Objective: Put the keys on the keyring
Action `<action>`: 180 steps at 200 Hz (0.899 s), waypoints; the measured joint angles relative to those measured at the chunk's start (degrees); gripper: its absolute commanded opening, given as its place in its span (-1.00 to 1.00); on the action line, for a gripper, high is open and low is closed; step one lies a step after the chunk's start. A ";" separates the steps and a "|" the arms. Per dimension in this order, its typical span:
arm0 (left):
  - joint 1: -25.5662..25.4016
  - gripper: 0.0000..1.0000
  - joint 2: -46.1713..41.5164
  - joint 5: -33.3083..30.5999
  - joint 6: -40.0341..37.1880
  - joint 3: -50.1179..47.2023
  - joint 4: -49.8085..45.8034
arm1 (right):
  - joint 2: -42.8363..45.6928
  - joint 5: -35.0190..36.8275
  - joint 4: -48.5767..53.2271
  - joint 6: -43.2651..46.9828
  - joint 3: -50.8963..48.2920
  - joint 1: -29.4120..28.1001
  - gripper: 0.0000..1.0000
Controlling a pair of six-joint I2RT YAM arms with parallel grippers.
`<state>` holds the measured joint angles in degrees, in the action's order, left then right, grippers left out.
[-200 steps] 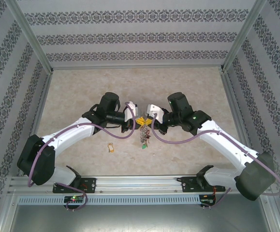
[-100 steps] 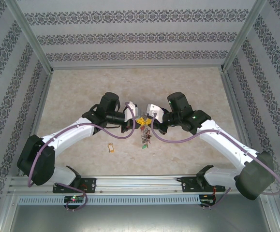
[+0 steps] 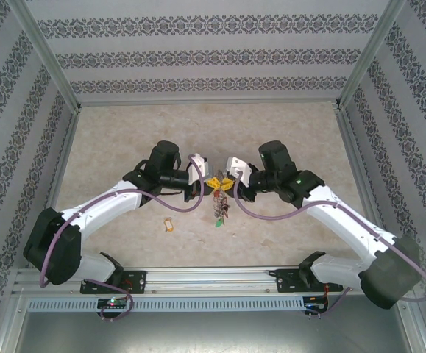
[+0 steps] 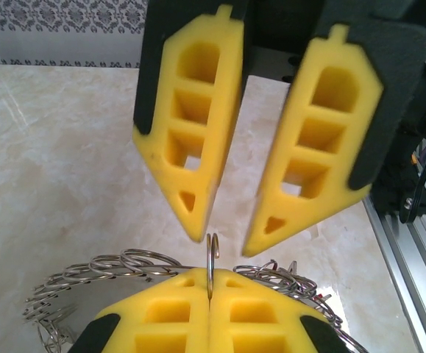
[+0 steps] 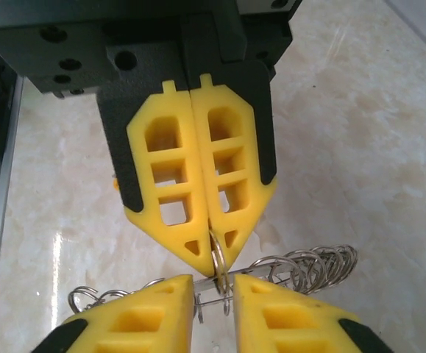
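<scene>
Right end effector (image 5: 214, 288) alongside the left one, jaws apart; left end effector (image 4: 209, 279) tight on keyring (image 3: 219, 206).

The large round metal keyring (image 3: 218, 197), crowded with silvery keys and small red and green tags, is held at mid-bench (image 3: 124, 132), its cluster trailing toward the near side. Its thin wire runs level, strung with many small silvery split rings (image 5: 317, 261). One small ring (image 4: 211, 254) stands upright, pinched in the closed tips of the left pincer (image 4: 210, 283). The right pincer (image 5: 214, 288) straddles the wire, tips parted. A tiny loose key with a pale tan-orange tag (image 3: 169, 224) lies flat on the bench, left of and nearer than the keyring, apart from it.
</scene>
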<state>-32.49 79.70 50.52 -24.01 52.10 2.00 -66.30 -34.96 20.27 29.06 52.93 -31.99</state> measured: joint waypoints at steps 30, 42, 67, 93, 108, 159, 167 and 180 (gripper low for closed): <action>1.27 -1.00 0.00 -0.48 2.08 0.00 1.36 | 4.42 0.02 -2.58 -2.38 -2.27 0.37 -0.53; 2.12 -1.00 0.02 -1.01 2.91 0.00 1.70 | 6.36 0.07 -4.20 -3.67 -3.89 0.24 -0.54; 4.83 -1.00 0.79 -1.81 4.98 0.13 2.60 | 9.53 1.09 -7.23 -5.81 -7.32 -2.19 -0.58; 7.96 -1.00 2.80 -2.82 7.21 1.31 4.07 | 9.88 3.15 -11.65 -7.96 -10.64 -7.91 -0.59; 10.03 -1.00 4.72 -3.21 8.46 2.86 4.52 | 7.56 5.01 -13.64 -8.46 -11.58 -12.26 -0.58; 14.82 -1.00 8.90 -5.97 11.69 6.56 6.14 | -11.58 12.44 -18.80 -9.99 -8.92 -24.65 -0.58; 15.47 -1.00 8.96 -6.29 12.17 6.56 6.47 | -15.37 13.73 -19.56 -10.45 -7.41 -25.99 -0.57; 16.52 -1.00 8.96 -6.88 12.74 6.58 6.78 | -20.63 15.91 -19.87 -11.47 -4.39 -27.56 -0.55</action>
<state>-15.97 88.66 43.64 -11.27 58.67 8.78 -86.94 -19.05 0.40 17.58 48.53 -59.55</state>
